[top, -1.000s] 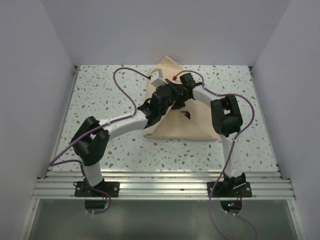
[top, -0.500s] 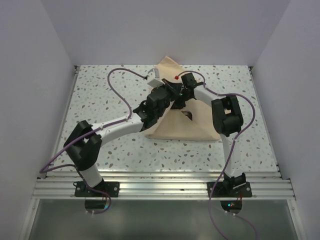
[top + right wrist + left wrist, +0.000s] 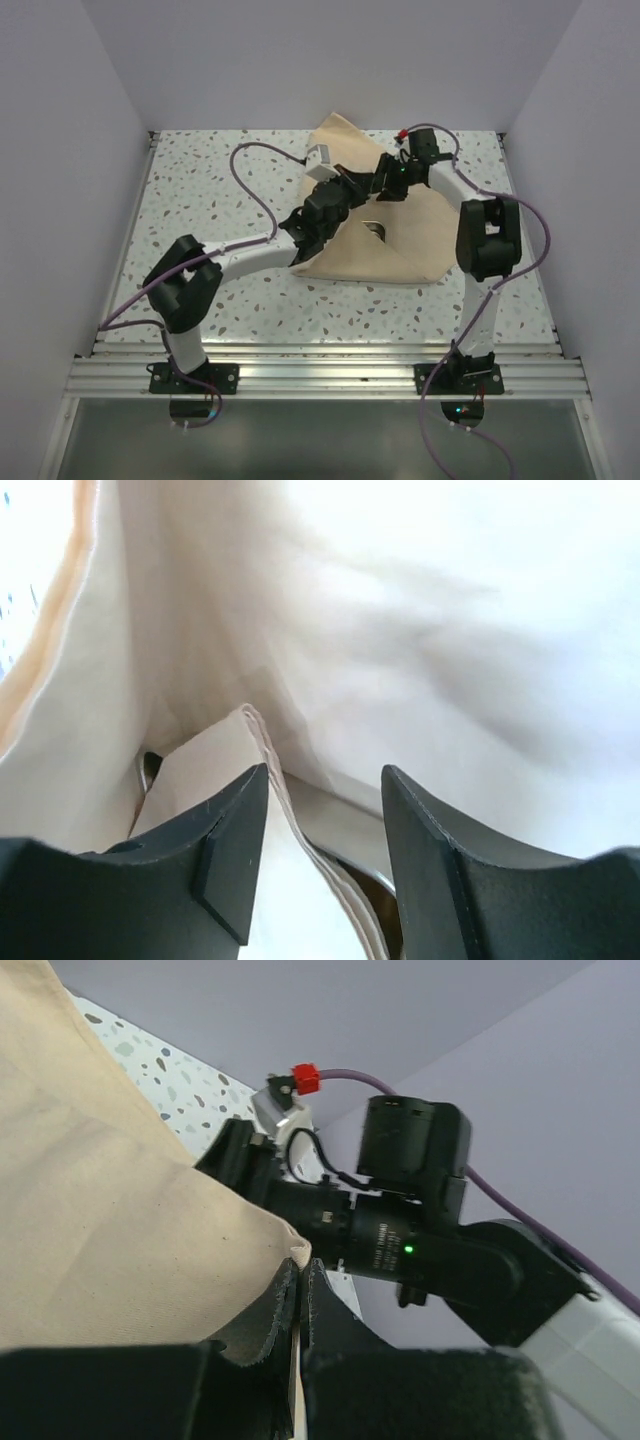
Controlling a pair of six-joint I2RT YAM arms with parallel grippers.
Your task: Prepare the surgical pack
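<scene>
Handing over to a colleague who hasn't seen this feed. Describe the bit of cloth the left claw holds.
On the speckled table, a beige cloth lies at the far middle. Look for its corner, drawn up to a point and pinched in the shut left claw. The rest lies slack, and the open right claw beside it grips nothing.

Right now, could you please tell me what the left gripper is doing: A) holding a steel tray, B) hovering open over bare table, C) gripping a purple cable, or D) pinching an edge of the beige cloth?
D: in the left wrist view the left gripper is shut, its fingers pressed together on a corner of the beige cloth.
</scene>
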